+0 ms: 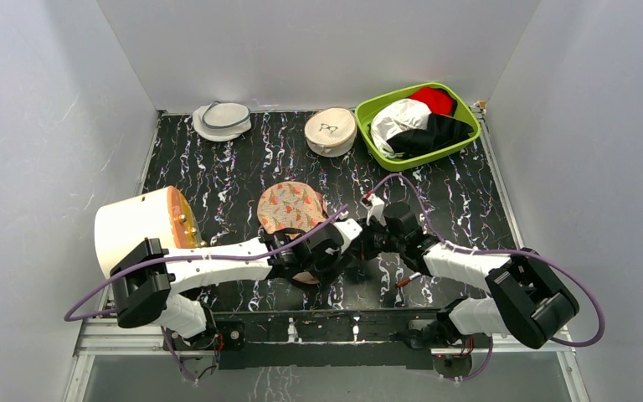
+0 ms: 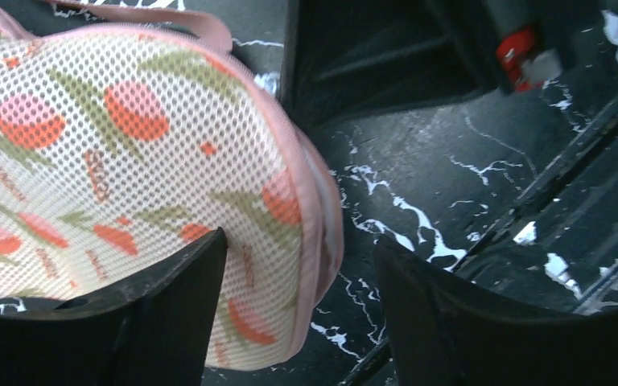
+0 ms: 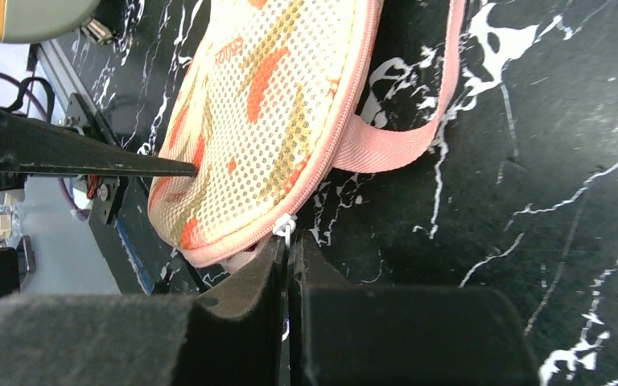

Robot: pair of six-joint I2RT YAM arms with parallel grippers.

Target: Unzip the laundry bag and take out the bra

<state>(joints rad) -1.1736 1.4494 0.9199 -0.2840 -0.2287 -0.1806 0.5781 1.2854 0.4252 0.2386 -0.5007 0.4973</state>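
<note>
On the bench (image 1: 218, 180), dead centre, the laundry bag (image 1: 291, 208) is lying soft, light, floppy. At its 4 o'clock the right gripper (image 3: 290, 257) is clenching the tiny zip pull (image 3: 284, 226), the proper hold. The left gripper (image 2: 299, 241) is sitting released, straddling the bag's rim; bag likely sliding unless pinned.

Diffuse overhead light is filling the white enclosure (image 1: 318, 50) evenly and casting only soft shadows on the table (image 1: 243, 180), while in both wrist views the near fingers (image 3: 418, 338) are showing dark and out of focus.
</note>
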